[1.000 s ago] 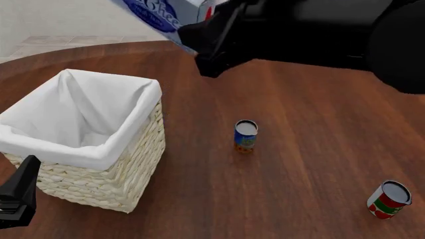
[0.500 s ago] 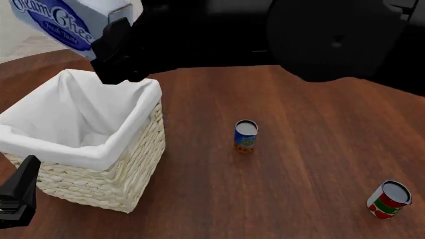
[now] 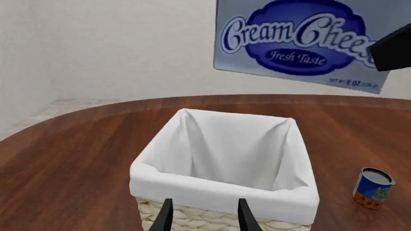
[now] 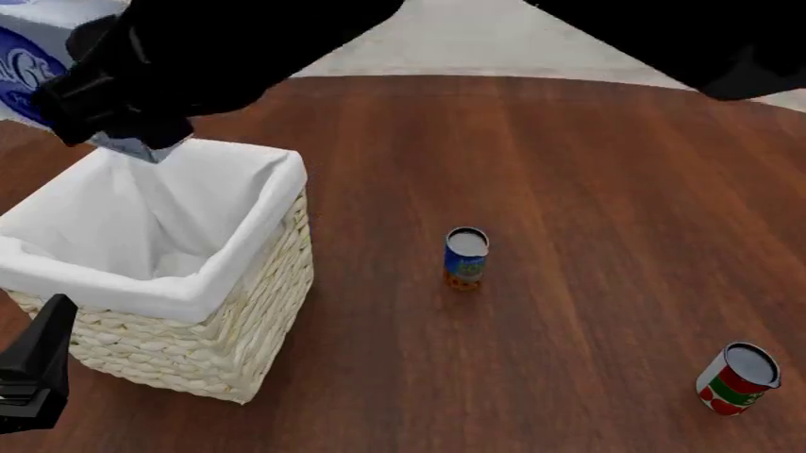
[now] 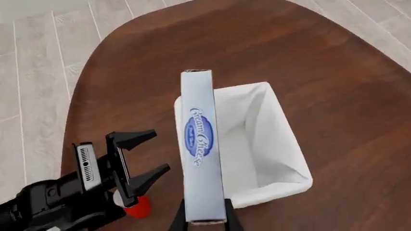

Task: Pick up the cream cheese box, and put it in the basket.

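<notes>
The cream cheese box [image 4: 23, 68], a white-grey carton with a blue oval logo, hangs in the air with my right gripper [image 4: 91, 99] shut on it. It is over the far left edge of the basket [image 4: 189, 349]. The right wrist view looks along the box [image 5: 201, 144], which lies over one rim of the white-lined basket [image 5: 270, 191]. From the left wrist view, the box [image 3: 292, 43] is high above the basket [image 3: 218, 188]. My left gripper [image 3: 205, 219] is open and empty, low at the basket's near side [image 4: 32, 377].
A blue-and-yellow can [image 4: 465, 258] stands upright mid-table to the right of the basket, and shows in the left wrist view too [image 3: 373, 187]. A red-and-green can [image 4: 738, 378] stands near the front right. The right arm's dark bulk spans the top of the front view.
My right arm has carried the box leftward, from above the table's middle to over the basket's far left edge. The left arm and both cans have stayed put.
</notes>
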Action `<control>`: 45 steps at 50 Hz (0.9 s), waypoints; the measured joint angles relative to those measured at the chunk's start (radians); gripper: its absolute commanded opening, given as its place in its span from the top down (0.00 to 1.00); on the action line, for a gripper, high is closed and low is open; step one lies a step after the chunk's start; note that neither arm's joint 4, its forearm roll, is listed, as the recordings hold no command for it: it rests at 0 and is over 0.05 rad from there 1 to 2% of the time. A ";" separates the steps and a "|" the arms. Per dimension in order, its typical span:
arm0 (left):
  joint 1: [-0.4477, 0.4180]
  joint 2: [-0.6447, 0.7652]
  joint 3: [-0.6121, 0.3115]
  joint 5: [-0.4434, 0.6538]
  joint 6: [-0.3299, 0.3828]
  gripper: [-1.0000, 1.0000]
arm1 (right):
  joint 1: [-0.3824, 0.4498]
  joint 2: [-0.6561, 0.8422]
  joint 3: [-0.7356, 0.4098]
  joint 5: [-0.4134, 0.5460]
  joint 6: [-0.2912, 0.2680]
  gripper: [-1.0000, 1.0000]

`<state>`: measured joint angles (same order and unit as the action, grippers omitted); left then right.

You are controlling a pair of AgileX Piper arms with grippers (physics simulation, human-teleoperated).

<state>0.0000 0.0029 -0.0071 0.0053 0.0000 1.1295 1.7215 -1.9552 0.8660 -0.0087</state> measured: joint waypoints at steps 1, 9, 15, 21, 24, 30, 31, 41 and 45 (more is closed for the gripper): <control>0.000 0.000 0.000 0.000 0.000 0.00 | 0.004 0.012 -0.030 0.034 0.000 1.00; 0.000 0.000 0.000 0.000 0.000 0.00 | 0.020 0.053 -0.111 0.211 -0.025 1.00; 0.000 0.000 0.000 0.000 0.000 0.00 | 0.001 0.063 -0.080 0.276 -0.083 1.00; 0.000 0.000 0.000 0.000 0.000 0.00 | -0.028 0.070 -0.023 0.312 -0.147 1.00; 0.000 0.000 0.000 0.000 0.000 0.00 | -0.043 0.070 0.002 0.324 -0.175 1.00; 0.000 0.000 0.000 0.000 0.000 0.00 | -0.073 0.074 0.014 0.339 -0.218 1.00; 0.000 0.000 0.000 0.000 0.000 0.00 | -0.076 0.075 0.011 0.340 -0.222 1.00; 0.000 0.000 0.000 0.000 0.000 0.00 | -0.073 0.096 -0.051 0.350 -0.236 1.00; 0.000 0.000 0.000 0.000 0.000 0.00 | -0.065 0.107 -0.073 0.352 -0.239 1.00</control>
<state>-0.0001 0.0029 -0.0072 0.0053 0.0000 1.0645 1.8281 -2.0279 1.2180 -0.2473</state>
